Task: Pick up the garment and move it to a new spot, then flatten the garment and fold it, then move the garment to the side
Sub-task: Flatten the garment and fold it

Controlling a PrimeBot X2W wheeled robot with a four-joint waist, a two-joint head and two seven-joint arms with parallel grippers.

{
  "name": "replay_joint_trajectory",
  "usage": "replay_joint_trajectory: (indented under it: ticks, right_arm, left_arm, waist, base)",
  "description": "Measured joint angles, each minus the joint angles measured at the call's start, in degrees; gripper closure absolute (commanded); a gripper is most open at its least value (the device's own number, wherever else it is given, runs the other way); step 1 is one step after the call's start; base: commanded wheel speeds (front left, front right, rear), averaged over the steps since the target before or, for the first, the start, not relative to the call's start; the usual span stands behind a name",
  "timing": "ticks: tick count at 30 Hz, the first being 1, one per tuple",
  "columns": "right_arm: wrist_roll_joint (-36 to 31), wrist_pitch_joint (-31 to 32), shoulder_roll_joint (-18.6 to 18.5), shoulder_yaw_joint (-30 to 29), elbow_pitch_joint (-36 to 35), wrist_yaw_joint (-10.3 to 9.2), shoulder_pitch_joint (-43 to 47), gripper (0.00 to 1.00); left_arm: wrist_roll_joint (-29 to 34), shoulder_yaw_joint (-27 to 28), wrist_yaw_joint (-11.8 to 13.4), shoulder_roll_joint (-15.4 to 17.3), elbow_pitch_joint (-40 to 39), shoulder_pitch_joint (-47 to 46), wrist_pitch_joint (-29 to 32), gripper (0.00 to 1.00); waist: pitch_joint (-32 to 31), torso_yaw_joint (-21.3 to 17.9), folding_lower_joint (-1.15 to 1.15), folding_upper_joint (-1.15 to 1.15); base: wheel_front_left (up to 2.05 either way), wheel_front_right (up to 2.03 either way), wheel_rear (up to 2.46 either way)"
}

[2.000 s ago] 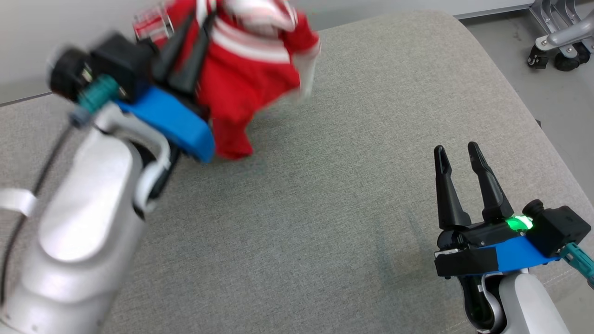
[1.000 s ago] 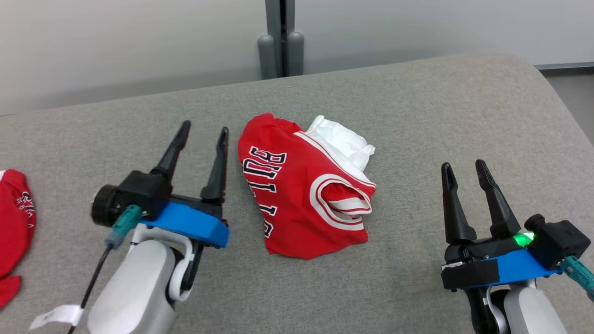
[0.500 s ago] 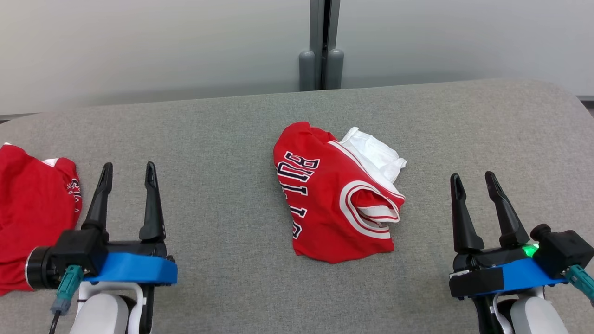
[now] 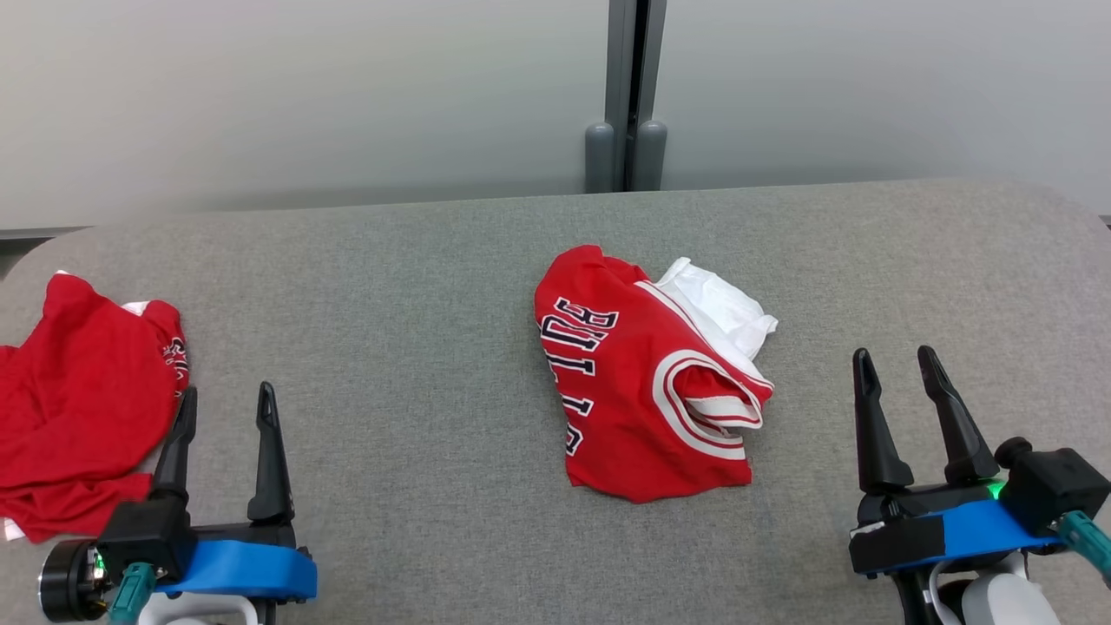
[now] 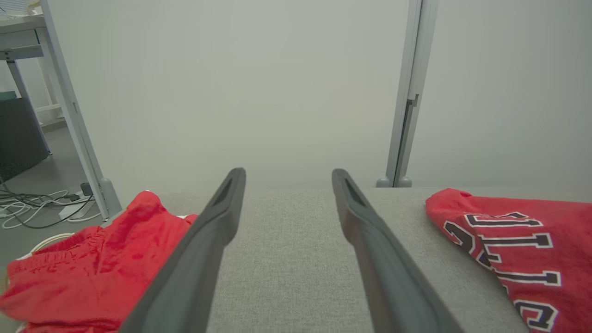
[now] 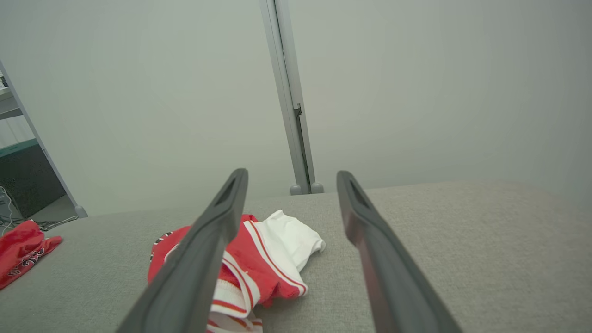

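Left gripper spread wide, nothing held, parked low at near-left of grey padded surface; right gripper same, fingers wide apart, empty, near-right. No contact with any cloth.

Garment: red jersey, white trim, dark lettering, lying in a crumpled heap mid-surface between both grippers, somewhat nearer the right one, apart from both. Also seen in left wrist view off to the right, and in right wrist view partly behind a finger. White inner layer poking out at far-right side, striped armhole bunched up.

Second red garment heaped at far-left edge, just beside left gripper, probably not the one in hand.

Progress, as a judgement: seems already dropped at its work spot, central and reachable by both arms, so first step likely done. Not flattened: doubled over, wrinkled, lettering running sideways. Not folded, not set aside. Early on, most of the job left. Next probably spreading it out by two edges.
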Motion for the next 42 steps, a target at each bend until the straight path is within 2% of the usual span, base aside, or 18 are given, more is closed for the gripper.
replay_joint_trajectory:
  ticks: [9, 42]
  right_arm:
    - [-1.0, 0.0, 0.0, -0.1, 1.9, 0.0, 0.7, 0.0]
    - [-1.3, 0.0, 0.0, 0.1, 4.4, 0.0, 0.7, 0.0]
  left_arm:
    - [1.5, 0.8, -1.4, -1.5, 2.7, 0.5, 0.0, 0.0]
    - [4.9, 3.1, -1.5, -3.2, 4.5, 0.5, 0.0, 0.0]
  waist:
    - [-1.1, 0.4, 0.0, 0.0]
    - [-1.7, 0.4, 0.01, 0.0]
  base:
    - [0.0, 0.0, 0.0]
    - [0.0, 0.0, 0.0]
